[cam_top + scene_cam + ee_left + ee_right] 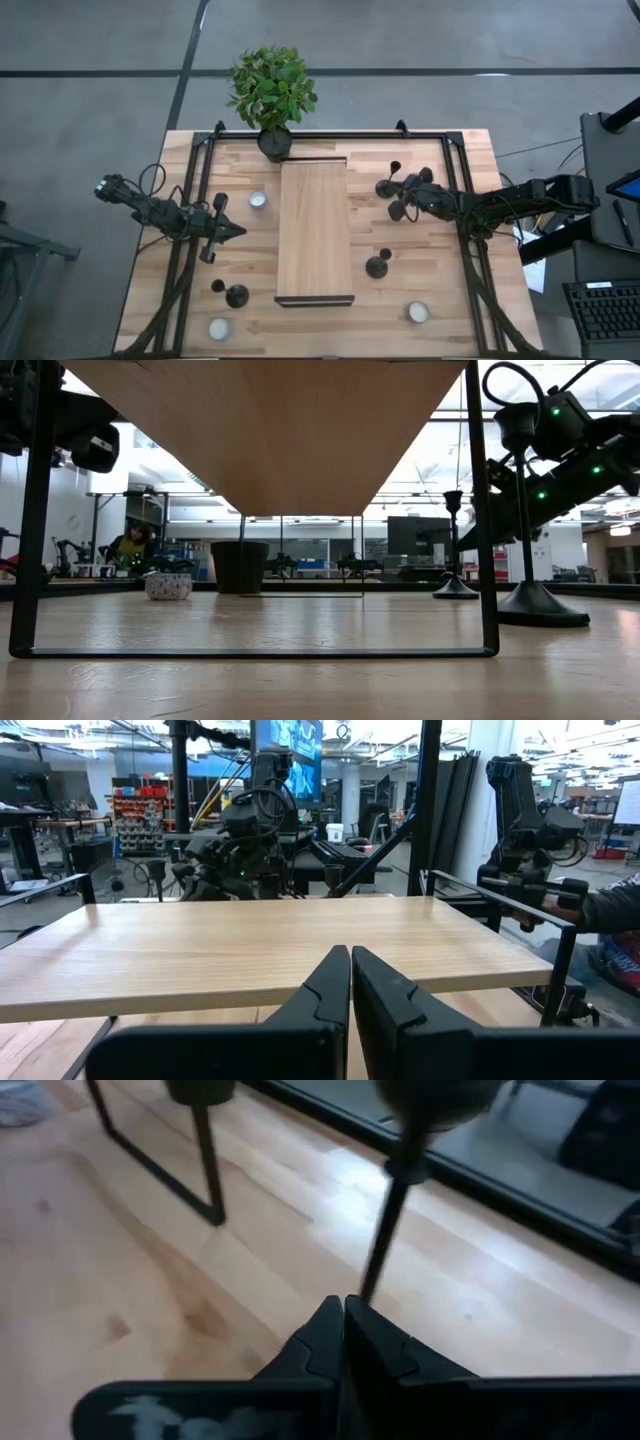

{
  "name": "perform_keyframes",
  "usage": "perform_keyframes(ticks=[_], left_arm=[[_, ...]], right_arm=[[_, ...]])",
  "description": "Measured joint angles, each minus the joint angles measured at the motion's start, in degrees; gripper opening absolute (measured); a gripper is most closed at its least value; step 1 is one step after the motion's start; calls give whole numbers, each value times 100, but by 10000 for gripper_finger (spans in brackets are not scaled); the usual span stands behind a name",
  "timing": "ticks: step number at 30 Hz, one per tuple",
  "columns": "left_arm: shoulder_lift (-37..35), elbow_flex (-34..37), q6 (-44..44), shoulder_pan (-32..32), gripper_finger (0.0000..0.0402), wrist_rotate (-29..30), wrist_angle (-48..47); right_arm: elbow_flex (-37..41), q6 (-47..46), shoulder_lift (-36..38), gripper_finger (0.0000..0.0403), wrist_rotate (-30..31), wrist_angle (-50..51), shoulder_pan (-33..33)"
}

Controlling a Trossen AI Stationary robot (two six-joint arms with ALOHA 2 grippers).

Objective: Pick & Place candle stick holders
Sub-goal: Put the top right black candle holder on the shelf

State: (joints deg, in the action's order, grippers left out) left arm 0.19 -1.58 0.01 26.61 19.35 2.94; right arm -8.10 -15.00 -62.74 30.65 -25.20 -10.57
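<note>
Three matte-black candle stick holders stand upright on their disc bases on the wooden table. One point(386, 187) is at the far right, one point(378, 266) is right of the raised wooden shelf point(314, 230), and one point(236, 295) is at the near left. My right gripper point(395, 192) is shut, and its tips are right at the thin stem point(385, 1230) of the far right holder point(455, 550). My left gripper point(225, 232) is shut and empty. It hangs left of the shelf and points at the shelf's top point(250, 940). My right gripper's shut fingertips point(330, 1320) come slanting down from the table's right side to the stem's lower part point(366, 1285). I cannot tell whether they touch it. The holder stands upright with its base point(455, 590) on the table.
Three white tealights point(258, 200) point(220, 328) point(418, 312) lie on the table. A potted plant point(274, 142) stands at the far edge. The shelf's black frame legs point(482, 510) stand beside the holders. A person's hand point(610, 910) shows beyond the table.
</note>
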Motion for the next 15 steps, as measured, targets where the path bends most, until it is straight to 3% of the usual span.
perform_keyframes(ticks=[15], left_arm=[[0,0,0,-2,14,0,-1]], right_arm=[[-19,198,4,213,90,-581,-445]])
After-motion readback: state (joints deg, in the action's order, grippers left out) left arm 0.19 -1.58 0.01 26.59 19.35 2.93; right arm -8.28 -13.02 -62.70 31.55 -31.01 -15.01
